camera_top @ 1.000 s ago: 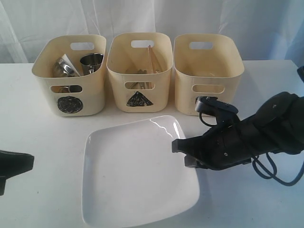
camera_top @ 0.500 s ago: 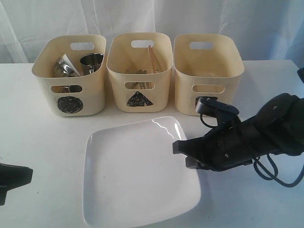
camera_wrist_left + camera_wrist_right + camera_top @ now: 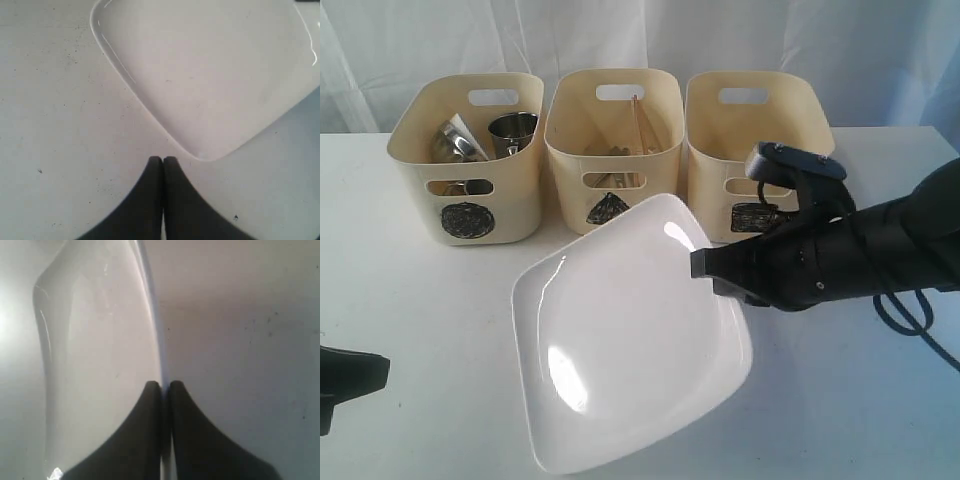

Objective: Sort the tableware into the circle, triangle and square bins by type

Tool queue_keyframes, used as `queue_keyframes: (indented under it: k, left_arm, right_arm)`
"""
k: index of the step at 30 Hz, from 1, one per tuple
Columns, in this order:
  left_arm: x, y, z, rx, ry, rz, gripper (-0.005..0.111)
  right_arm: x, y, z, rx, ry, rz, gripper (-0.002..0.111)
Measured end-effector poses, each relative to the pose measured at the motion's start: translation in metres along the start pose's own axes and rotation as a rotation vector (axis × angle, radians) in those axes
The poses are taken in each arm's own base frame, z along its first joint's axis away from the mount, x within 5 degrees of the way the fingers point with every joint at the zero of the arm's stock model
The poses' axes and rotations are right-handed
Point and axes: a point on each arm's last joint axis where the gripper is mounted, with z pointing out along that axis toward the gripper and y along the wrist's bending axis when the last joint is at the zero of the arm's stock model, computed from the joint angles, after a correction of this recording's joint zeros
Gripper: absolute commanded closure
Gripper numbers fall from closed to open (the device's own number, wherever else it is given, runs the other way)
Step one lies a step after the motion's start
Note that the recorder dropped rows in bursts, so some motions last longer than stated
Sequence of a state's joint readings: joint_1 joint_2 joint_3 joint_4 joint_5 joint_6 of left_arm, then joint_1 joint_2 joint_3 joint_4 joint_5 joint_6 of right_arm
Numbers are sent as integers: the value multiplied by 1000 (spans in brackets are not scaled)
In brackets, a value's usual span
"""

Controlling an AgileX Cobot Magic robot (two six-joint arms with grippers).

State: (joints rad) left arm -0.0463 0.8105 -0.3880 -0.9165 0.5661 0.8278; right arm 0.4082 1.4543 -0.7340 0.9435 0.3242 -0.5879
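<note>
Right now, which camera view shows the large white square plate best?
The exterior view: it shows the whole large white square plate, tilted, with the right gripper shut on its edge. The left wrist view cuts part of it off; the right wrist view shows only the stretch by its rim, clamped between the jaws.

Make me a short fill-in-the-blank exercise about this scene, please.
1. The white plate is held at its edge by the gripper of the ____ arm.
2. The steel mugs sit in the bin labelled with a ____.
3. The left gripper is shut and holds ____.

Missing words: right; circle; nothing.
</note>
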Motion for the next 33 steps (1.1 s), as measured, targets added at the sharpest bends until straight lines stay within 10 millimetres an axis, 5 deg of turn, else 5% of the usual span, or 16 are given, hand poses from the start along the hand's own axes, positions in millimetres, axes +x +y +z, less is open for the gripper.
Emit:
queue_keyframes:
  k: [14, 20, 28, 33]
  left_arm:
    - [0, 0, 0, -1, 1, 1, 107]
    - [0, 0, 0, -1, 2, 3, 107]
    - [0, 0, 0, -1, 2, 3, 107]
    - [0, 0, 0, -1, 2, 3, 107]
  right_arm:
    - [-28, 19, -28, -57, -117, -62, 108]
    - [-68, 23, -59, -78, -259, -70, 108]
    - [-143, -11, -119, 42, -558, -23, 108]
    - [-179, -55, -119, 173, -650, 28, 108]
